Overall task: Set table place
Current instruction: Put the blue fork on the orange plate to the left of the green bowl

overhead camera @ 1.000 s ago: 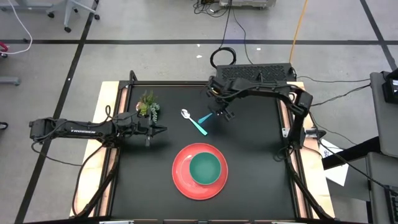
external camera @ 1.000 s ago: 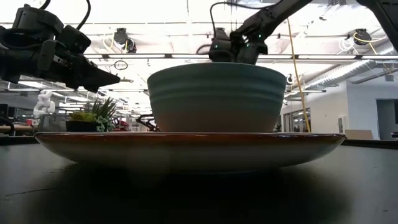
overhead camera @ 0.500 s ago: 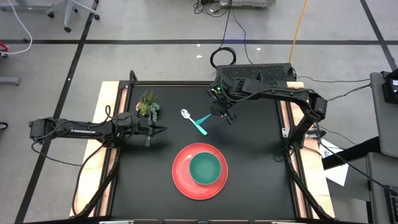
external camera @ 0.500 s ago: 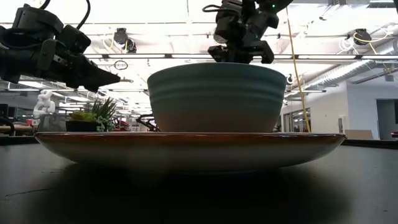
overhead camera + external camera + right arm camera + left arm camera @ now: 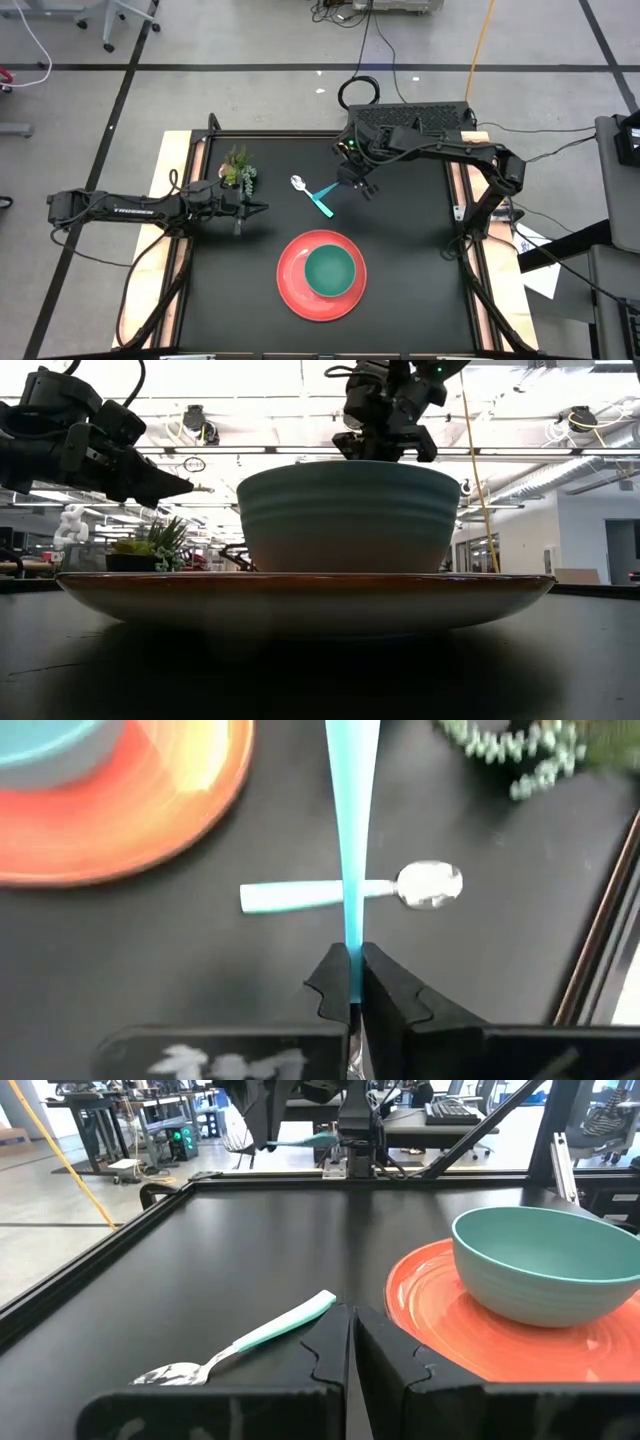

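Note:
The red plate lies on the black table toward its near side, and the teal bowl stands on it. The spoon lies flat on the table beyond the plate, with its metal end toward the plant. My right gripper hovers just right of the spoon, shut on the fork, whose light-blue handle reaches over the spoon. My left gripper waits shut at the table's left, above the top, pointing right; its wrist view shows the spoon ahead. My right gripper pinches the fork between its two fingertips, on the handle's narrow end next to the metal part. The fingers slant down from the far right and lie along the fork. The fork is lifted clear, its blue handle sticking out forward.
A small green potted plant stands at the far left of the table, near my left gripper. Wooden strips run along the left and right sides. Bare black top lies left and right of the plate.
During the first half second my right gripper turned at the wrist and rose a little while its elbow swung out toward the table's right, with the fork still in its hold. Since then it has kept still. The spoon, plate and bowl have not moved.

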You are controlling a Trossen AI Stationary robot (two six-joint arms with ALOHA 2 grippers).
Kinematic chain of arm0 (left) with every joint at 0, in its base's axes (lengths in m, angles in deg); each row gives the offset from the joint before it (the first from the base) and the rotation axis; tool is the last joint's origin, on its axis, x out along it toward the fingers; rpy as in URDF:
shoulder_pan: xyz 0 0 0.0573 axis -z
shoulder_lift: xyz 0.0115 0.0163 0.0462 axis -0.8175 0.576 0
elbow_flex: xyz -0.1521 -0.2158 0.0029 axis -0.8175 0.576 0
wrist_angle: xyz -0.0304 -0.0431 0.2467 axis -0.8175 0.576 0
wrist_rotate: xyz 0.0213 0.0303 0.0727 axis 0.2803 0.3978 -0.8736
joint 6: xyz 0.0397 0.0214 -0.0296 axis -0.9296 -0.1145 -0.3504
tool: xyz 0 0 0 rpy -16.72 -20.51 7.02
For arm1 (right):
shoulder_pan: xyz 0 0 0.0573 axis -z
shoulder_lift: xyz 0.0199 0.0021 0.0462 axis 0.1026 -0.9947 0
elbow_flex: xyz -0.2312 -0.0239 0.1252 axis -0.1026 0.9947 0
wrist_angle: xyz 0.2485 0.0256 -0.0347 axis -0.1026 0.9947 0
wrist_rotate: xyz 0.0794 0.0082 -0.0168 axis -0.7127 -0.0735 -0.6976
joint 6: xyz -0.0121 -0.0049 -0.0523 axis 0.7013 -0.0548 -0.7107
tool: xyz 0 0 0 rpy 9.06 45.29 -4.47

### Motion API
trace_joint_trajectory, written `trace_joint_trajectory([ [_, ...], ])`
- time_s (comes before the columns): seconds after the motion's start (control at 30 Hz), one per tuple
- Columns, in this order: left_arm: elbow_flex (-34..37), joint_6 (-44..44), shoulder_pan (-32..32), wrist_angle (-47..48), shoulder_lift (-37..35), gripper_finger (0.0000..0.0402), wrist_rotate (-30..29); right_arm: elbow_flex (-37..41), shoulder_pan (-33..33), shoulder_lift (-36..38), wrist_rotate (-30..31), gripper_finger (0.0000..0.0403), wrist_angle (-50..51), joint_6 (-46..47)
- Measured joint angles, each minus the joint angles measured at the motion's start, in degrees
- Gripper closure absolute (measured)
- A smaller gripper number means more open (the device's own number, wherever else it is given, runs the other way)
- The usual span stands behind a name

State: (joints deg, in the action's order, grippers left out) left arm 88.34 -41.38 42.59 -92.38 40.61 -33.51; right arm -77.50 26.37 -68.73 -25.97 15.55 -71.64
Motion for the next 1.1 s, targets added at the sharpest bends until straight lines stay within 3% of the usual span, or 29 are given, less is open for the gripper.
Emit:
trace_joint_trajectory([
  [0.13,0.0,0.0,0.0,0.0,0.0,0.0376,0.0,0.0,-1.5,0.0,-4.0,0.0402,-2.8,0.0],
  [0.77,0.0,0.3,0.0,-0.5,0.0,0.0376,0.0,-2.8,-6.7,-8.0,-3.6,0.0402,-13.1,6.3],
  [1.1,0.0,0.5,0.0,-0.5,0.0,0.0376,0.0,-3.5,-11.6,-8.0,-4.1,0.0402,-16.2,6.5],
])
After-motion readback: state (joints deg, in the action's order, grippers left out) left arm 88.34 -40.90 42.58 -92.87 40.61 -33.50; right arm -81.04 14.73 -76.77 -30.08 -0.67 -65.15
